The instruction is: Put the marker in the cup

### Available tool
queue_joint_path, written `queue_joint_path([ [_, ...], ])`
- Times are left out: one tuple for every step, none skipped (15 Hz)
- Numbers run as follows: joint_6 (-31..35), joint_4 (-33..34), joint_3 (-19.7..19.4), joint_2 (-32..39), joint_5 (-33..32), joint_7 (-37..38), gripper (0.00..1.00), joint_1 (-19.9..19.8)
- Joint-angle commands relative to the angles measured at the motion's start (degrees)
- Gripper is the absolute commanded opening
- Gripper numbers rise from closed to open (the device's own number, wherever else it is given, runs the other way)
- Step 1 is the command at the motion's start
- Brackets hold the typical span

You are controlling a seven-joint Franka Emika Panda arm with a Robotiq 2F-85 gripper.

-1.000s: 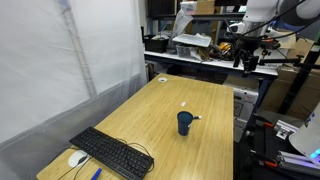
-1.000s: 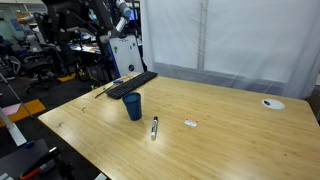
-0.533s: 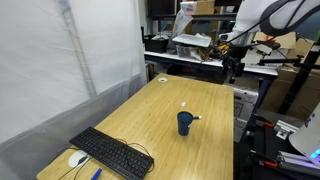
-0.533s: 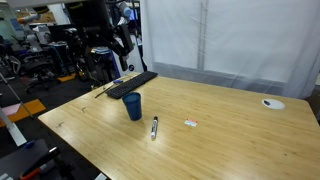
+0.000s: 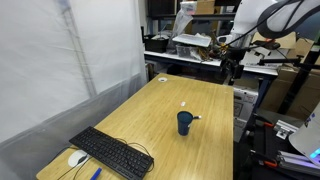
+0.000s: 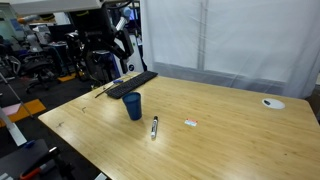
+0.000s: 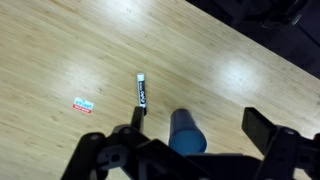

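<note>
The arm is still moving: in an exterior view the gripper hangs high, well apart from the cup, with the marker at its 3 o'clock. In an exterior view the marker lies untouched at the cup's 5 o'clock. In the wrist view the fingers are apart and empty (the descent is still to come).

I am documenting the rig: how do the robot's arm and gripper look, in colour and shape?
The arm has rounded white segments with darker joints. The gripper at its end is black. In the wrist view its fingers are black, angular bars with linkages. No markings can be made out, but dark cables run along the arm.
</note>
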Motion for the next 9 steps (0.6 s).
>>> queue_joint_path([
  [1.02,1.7,-4.49,5.07,7.99,-13.43,1.0,3.63],
  [0.53,2.21,-4.78,7.03,10.18,-16.0,1.0,3.59],
  [1.05,2.39,-4.91,8.99,12.16,-18.91,1.0,3.59],
  [1.21,2.77,-4.86,10.75,13.73,-21.69,1.0,3.38],
  [2.29,3.14,-4.62,12.91,15.64,-24.62,1.0,3.21],
  [3.32,3.68,-4.01,14.89,17.43,-26.55,1.0,2.87],
  [4.64,4.26,-3.3,16.88,19.34,-28.38,1.0,2.67],
  [5.54,5.03,-2.64,18.81,21.36,-30.28,1.0,2.46],
  [6.68,5.96,-1.63,21.18,23.4,-31.49,1.0,2.35],
])
